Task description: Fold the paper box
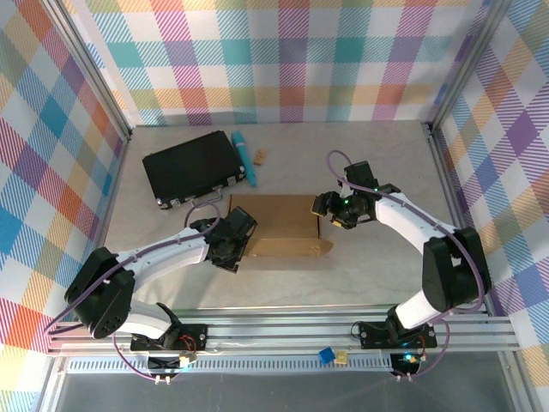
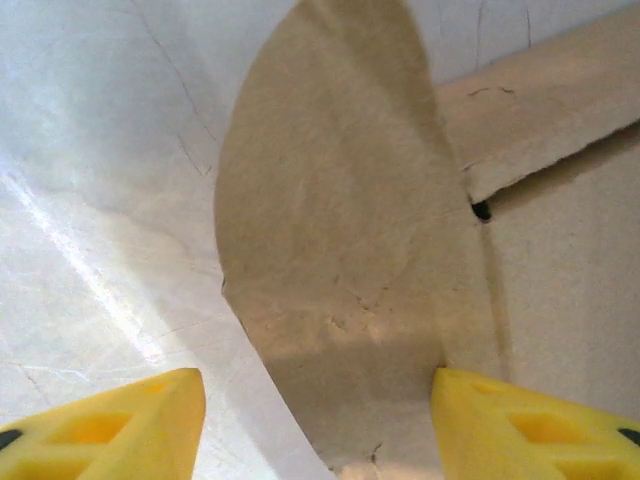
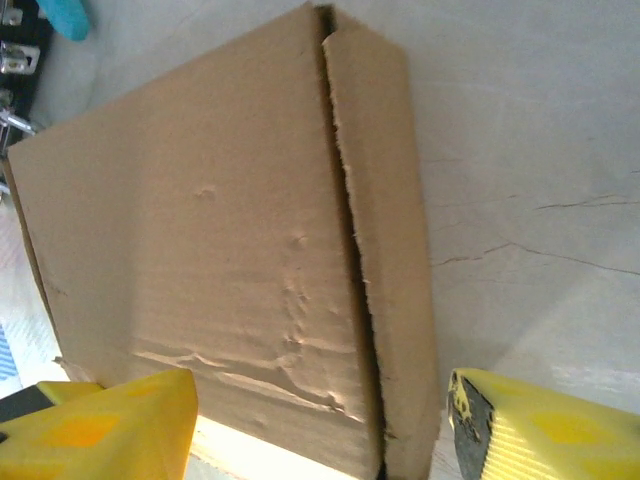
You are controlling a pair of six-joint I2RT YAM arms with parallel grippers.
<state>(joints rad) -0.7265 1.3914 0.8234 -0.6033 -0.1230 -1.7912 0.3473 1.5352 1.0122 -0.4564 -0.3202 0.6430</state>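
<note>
Brown paper box (image 1: 279,225) — left wrist reveals rounded flap (image 2: 330,250).

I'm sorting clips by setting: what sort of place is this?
Probably a robot lab test cell, not a home or shop: plaid walls enclose a table, two arms are bolted to a metal rail, and the props include a box and a black case.

Bright, even light; wrist views perhaps slightly soft, with table glare.

The paper box (image 1: 279,221) lies between the left end effector (image 1: 230,245) and right end effector (image 1: 326,208), a case (image 1: 190,169) behind it, leftward.
</note>
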